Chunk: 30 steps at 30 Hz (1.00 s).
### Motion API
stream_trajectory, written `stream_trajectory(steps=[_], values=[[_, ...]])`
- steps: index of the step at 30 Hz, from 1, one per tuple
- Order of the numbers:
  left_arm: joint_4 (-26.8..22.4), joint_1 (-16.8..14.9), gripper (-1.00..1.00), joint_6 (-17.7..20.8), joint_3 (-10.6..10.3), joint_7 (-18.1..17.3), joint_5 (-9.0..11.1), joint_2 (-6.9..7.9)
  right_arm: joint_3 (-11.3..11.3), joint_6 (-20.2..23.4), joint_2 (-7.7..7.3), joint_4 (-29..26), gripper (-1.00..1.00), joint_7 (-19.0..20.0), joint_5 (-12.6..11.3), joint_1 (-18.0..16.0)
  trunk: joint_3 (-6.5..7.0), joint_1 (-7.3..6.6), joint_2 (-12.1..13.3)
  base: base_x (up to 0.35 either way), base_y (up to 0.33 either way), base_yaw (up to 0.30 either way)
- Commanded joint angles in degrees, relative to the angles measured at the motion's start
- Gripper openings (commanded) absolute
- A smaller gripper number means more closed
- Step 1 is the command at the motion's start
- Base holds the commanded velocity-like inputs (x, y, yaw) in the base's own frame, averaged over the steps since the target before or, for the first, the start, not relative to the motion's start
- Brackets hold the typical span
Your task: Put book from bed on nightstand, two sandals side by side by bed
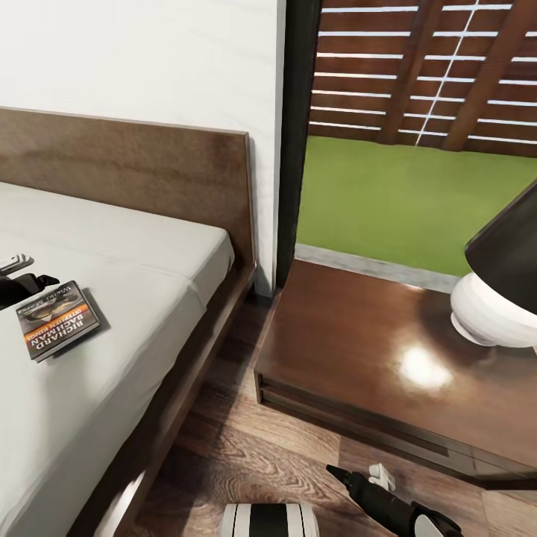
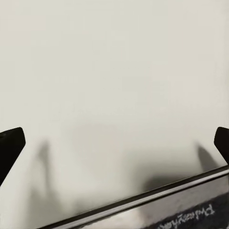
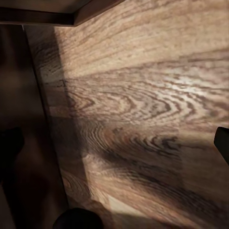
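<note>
On the bed's [image 1: 149, 447] grey mattress lies the book [image 1: 57, 320], flat, near the headboard [image 1: 134, 168]; my left end effector [image 2: 114, 143] hangs over the mattress just beside it, fingers [image 2: 9, 148] wide apart; my right end effector [image 3: 114, 143], also spread, hangs above the wood floor [image 3: 143, 95] before the nightstand [image 1: 373, 358], where a lamp [image 1: 496, 298] stands.

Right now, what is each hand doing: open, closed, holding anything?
Left hand: open, empty, fingertips spread wide over the mattress beside the book.
Right hand: open, empty, over the wood floor.
</note>
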Motion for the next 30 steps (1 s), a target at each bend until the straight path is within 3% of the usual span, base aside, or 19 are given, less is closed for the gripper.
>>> stream_trajectory(steps=[1,30], values=[[0.02,0.01,1.00,0.40,0.24,-0.34,0.25,-0.02,0.24,0.22,-0.07,-0.02,1.00,-0.01,-0.56,-0.03,-0.05,0.00,-0.01,0.000,0.000,0.000],[-0.02,0.01,1.00,0.40,0.10,-0.47,0.13,-0.04,0.27,0.23,-0.06,-0.03,1.00,-0.01,-0.55,-0.03,-0.48,0.00,-0.01,0.000,0.000,0.000]])
